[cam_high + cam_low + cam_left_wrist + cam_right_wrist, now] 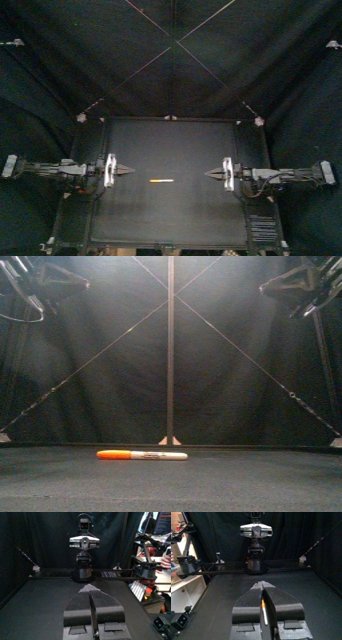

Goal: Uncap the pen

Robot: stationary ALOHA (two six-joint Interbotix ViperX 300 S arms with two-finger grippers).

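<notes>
Pen (162,180) lies mid-way across the counter (174,140), long axis running arm to arm, orange cap (114,454) toward the left gripper (127,172), marginally nearer than the right gripper (211,174); both grippers' fingers (79,609) pressed together.

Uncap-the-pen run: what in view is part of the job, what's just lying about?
Part of the job: marker pen; its orange cap; left gripper and right gripper, both shut, either side of the pen, not touching it.
Lying about: an orange-red tub and other odds and ends beside the counter, not on it.
</notes>
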